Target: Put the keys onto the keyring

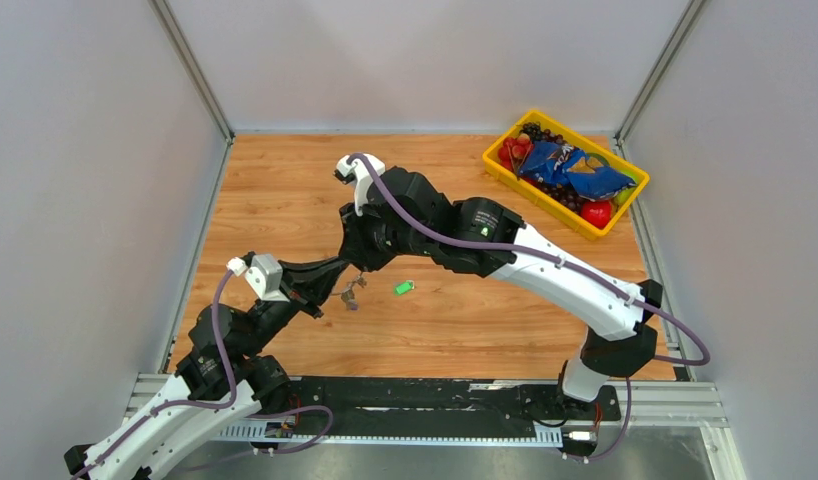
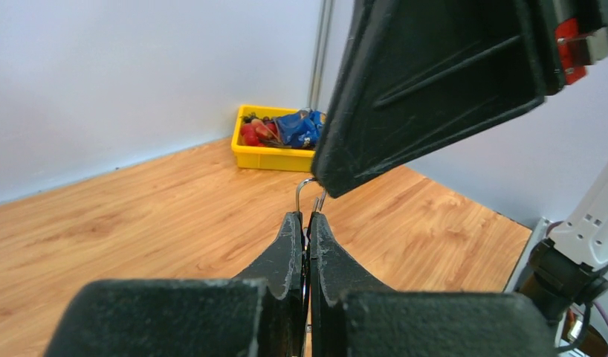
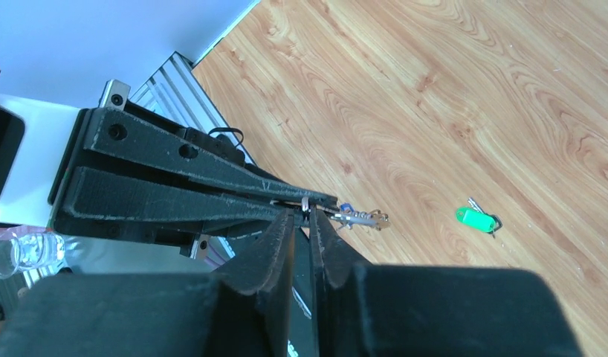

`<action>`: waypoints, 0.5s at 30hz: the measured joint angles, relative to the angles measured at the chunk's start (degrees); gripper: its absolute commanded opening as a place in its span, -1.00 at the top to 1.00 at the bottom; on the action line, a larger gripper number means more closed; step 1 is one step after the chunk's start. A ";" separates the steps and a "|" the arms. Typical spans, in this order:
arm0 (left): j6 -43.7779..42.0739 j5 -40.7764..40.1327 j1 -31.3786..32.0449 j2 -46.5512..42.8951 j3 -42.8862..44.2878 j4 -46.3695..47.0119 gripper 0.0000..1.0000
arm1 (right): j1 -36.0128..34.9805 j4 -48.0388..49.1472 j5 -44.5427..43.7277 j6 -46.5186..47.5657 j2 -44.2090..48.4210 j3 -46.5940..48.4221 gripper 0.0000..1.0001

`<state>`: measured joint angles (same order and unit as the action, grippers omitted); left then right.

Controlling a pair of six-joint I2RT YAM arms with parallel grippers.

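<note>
The thin metal keyring point(image 2: 307, 193) is held above the table between both grippers. My left gripper point(image 2: 306, 219) is shut on its lower part, and in the top view this gripper point(image 1: 335, 274) points right. My right gripper point(image 3: 305, 217) is opening to let go of the ring point(image 3: 305, 201) from the other side and meets the left one point(image 1: 358, 266) over the table's middle. A blue-tagged key point(image 3: 346, 209) and a plain metal key point(image 3: 366, 219) hang from the ring point(image 1: 352, 293). The green-tagged key point(image 1: 403, 288) lies loose on the wood just right of the grippers and also shows in the right wrist view point(image 3: 477, 219).
A yellow bin point(image 1: 501, 171) with fruit and a blue snack bag stands at the back right corner, also seen in the left wrist view point(image 2: 269, 158). Grey walls close the left, back and right sides. A metal rail point(image 1: 435, 400) runs along the near edge.
</note>
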<state>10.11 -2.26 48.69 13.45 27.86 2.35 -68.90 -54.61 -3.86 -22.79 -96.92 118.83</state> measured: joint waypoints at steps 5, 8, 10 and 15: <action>-0.04 -2.54 -0.02 0.00 0.00 -1.11 0.99 | 0.48 0.87 -0.37 0.28 2.60 -2.16 0.13; -0.04 -3.48 -0.02 0.00 0.00 -1.44 0.99 | 1.60 1.81 -1.09 0.39 5.95 -4.70 0.05; -0.07 -4.04 -0.02 0.00 0.00 -1.49 0.99 | 3.06 2.93 -1.73 0.42 8.79 -7.48 0.00; -0.07 -4.92 -0.02 0.00 0.00 -2.14 0.99 | 9.07 6.80 -1.84 0.33 16.65 -19.91 -0.03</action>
<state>10.04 -7.18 48.66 13.45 27.86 0.21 -59.83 -47.81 -5.69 -22.46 -80.27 98.91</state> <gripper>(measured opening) 0.030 0.514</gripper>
